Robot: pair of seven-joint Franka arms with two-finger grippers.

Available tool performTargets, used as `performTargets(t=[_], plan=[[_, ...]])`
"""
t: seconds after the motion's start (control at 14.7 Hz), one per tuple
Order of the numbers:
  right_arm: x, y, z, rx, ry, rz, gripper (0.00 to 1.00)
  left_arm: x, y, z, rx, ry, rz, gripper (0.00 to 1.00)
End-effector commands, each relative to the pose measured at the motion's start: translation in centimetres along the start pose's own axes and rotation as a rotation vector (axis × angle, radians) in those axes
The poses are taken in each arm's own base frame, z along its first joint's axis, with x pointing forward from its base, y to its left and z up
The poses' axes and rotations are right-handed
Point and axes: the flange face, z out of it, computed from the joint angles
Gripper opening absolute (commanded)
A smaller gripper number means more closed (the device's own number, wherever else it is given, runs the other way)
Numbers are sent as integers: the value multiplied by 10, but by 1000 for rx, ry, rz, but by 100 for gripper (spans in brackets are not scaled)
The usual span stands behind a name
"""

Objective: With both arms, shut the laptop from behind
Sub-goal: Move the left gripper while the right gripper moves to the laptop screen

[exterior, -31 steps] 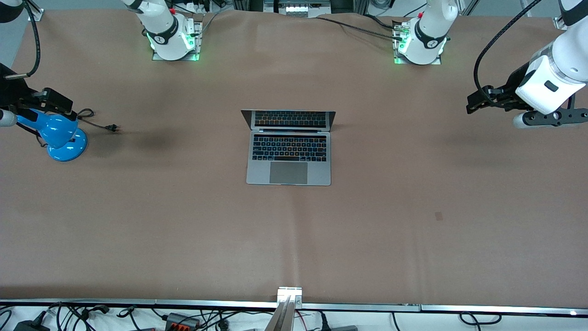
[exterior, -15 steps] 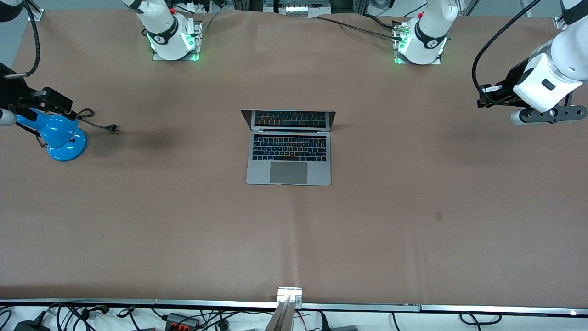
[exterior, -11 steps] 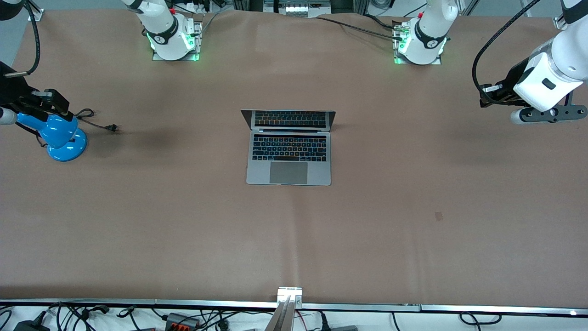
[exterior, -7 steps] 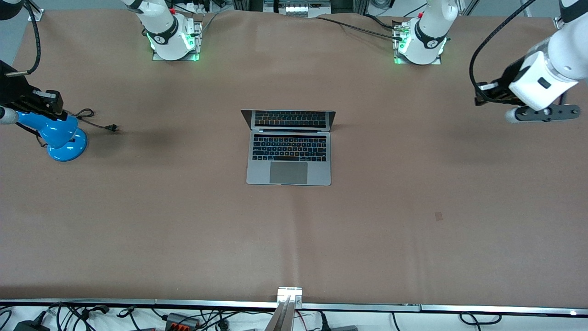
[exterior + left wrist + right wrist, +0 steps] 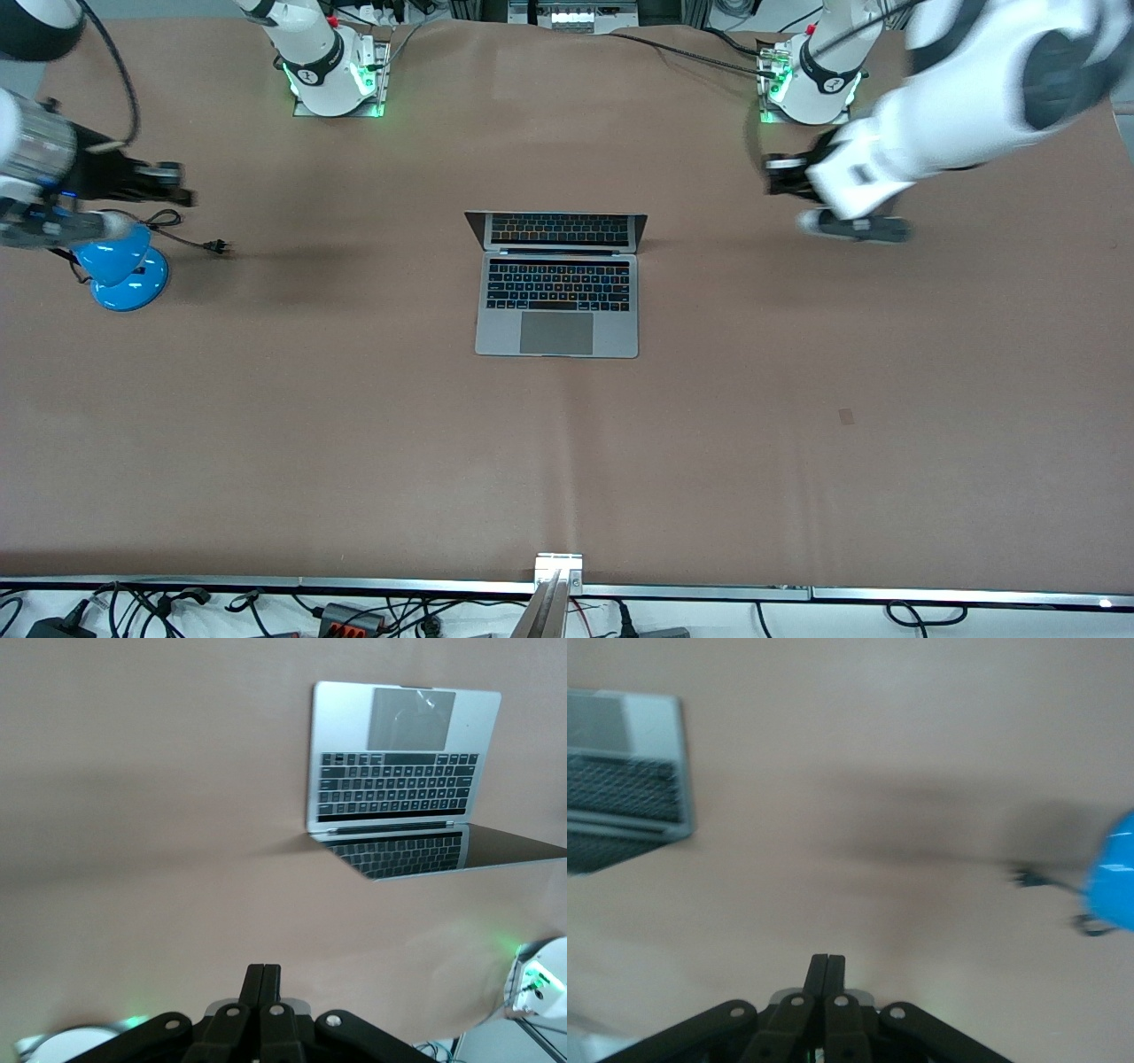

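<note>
From my remote station: one laptop [image 5: 557,288] sits open at mid-frame in the front view, lid raised, keyboard and trackpad facing up, on the brown table [image 5: 567,443].

Two arms, both up in the air. The left arm enters at the upper right of the front frame, white links sloping down toward the middle; its left gripper [image 5: 780,175] hangs over bare table, toward the left arm's end from the laptop and well apart from it. In the left wrist view its fingers [image 5: 263,985] are pressed together with nothing between them, and the laptop shows in the upper right of that frame.

The right arm comes in at the left edge of the front frame, wrist level, and the right gripper [image 5: 173,173] is over the table just above the black cord and plug [image 5: 215,246]. The right wrist view shows its fingers [image 5: 827,973] pressed flat together, empty.

One blue lamp [image 5: 120,266] stands at the left edge of the front frame, partly covered by the right wrist; blurred, so I take it for a lamp base. No containers to log.
</note>
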Motion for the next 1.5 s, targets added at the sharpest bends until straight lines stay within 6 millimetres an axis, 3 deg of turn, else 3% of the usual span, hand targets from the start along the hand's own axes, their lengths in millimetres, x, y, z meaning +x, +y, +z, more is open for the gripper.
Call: performTargets(t=[0.0, 0.27, 0.41, 0.55, 0.82, 0.89, 1.09, 1.43], plan=[[11, -27, 42, 104, -103, -26, 0, -4, 35, 63, -12, -38, 6, 0], [11, -96, 123, 191, -183, -99, 0, -6, 63, 135, -17, -23, -14, 0], [6, -141, 167, 183, -173, -148, 0, -4, 67, 149, -21, -40, -14, 0], [-3, -173, 201, 166, -171, -160, 0, -5, 80, 170, -25, -47, 10, 0], [-26, -261, 252, 82, -125, -93, 0, -6, 78, 192, -19, -47, 3, 0], [-27, -275, 264, 73, -103, -77, 0, -10, 79, 201, -15, -38, 8, 0], [-17, -286, 283, 69, -57, -62, 0, -13, 83, 211, -18, -26, -5, 0], [-4, -280, 270, 87, -25, -43, 0, -9, 85, 222, -20, -27, -1, 0]])
